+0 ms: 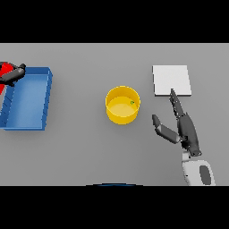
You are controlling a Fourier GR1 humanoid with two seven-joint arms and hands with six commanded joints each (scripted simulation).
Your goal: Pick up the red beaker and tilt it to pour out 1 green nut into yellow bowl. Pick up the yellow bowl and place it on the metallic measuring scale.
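Observation:
The yellow bowl [122, 105] stands upright at the table's middle, with a small green nut [132, 103] inside near its right wall. Right of it lies the metallic measuring scale [171, 80], a flat pale square. My right hand [184, 126] is open in front of the scale, to the right of the bowl, fingers straight toward the scale's lower edge and thumb spread toward the bowl, touching neither. At the far left edge my left hand [13, 74] is shut on the red beaker [4, 71], held over the upper left corner of the blue bin; most of the beaker is cut off by the view's edge.
A blue rectangular bin [27, 99] lies at the left side of the grey table. Its inside looks bare.

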